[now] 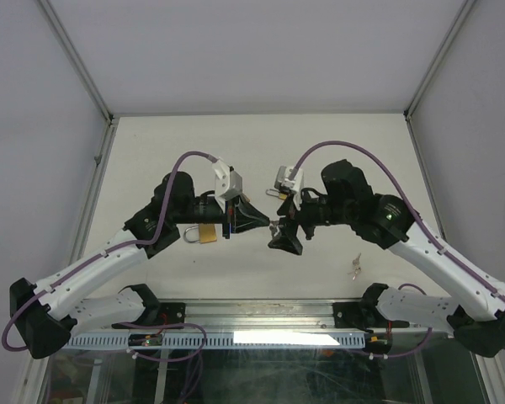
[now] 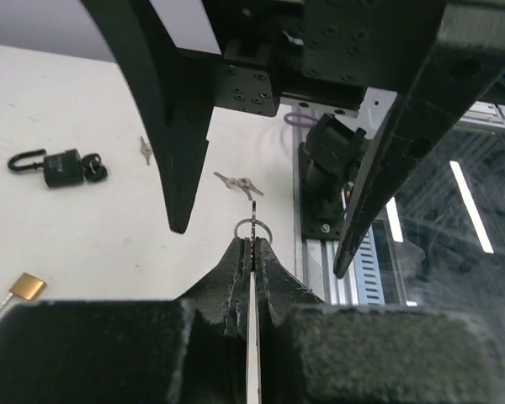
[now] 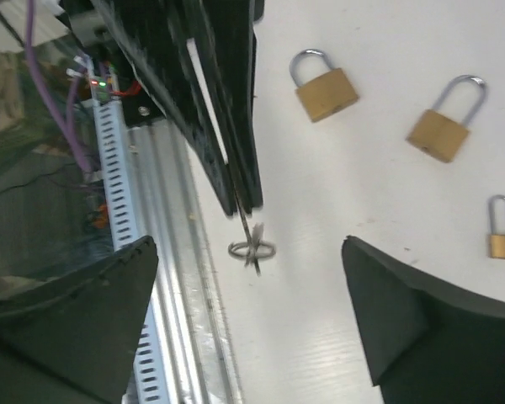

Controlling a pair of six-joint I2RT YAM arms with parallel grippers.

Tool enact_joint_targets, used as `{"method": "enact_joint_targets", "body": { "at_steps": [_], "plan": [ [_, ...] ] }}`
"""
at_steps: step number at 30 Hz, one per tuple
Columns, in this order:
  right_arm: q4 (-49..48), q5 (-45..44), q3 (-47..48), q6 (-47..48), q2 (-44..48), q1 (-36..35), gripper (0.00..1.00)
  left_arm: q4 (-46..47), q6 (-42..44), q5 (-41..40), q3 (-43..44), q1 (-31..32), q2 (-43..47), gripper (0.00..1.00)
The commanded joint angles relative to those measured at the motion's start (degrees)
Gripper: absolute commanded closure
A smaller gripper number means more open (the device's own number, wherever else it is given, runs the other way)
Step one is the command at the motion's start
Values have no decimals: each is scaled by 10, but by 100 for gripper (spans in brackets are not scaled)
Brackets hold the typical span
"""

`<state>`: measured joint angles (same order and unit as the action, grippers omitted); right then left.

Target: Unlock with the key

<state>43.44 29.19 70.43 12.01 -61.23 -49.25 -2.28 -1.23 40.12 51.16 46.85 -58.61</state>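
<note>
Two arms meet mid-air over the surface (image 1: pixel 337 151). Right pincer (image 3: pixel 251 290) is spread wide and holds nothing. Left pincer (image 2: pixel 251 252) is pressed together on the key (image 2: pixel 252 328), ring at its tips. Brass padlock (image 1: pixel 206 233) lies beside the left arm. Back the right arm clear first, grip firm, and confirm enough blade protrudes; can't tell from here.

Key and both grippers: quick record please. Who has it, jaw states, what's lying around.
key: held edge-on, off the table
key ring: sticks out past the fingertips, hanging free
left gripper: shut on key
right gripper: open, one jaw on either side of the key ring, not touching it
brass padlocks: three lying on the table in right wrist view
black padlock: lying on the table
loose keys: on the table, apart from the locks
</note>
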Motion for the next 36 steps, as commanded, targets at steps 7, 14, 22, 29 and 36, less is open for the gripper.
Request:
{"method": "enact_joint_targets", "body": {
  "at_steps": [7,14,22,29,36],
  "plan": [
    [-238,148,-97,-201,123,145,5,148,-122,-45,-19,-8,23,100],
    [-417,230,-155,-333,124,182,37,161,-135,-48,-11,-8,23,100],
    [-425,239,-158,-345,120,181,46,174,-160,-56,-8,-8,19,100],
    [-419,265,-152,-351,93,179,63,182,-160,-49,-5,-8,13,100],
    [-414,263,-155,-353,96,179,74,184,-165,-48,-2,-8,11,100]
  ]
}}
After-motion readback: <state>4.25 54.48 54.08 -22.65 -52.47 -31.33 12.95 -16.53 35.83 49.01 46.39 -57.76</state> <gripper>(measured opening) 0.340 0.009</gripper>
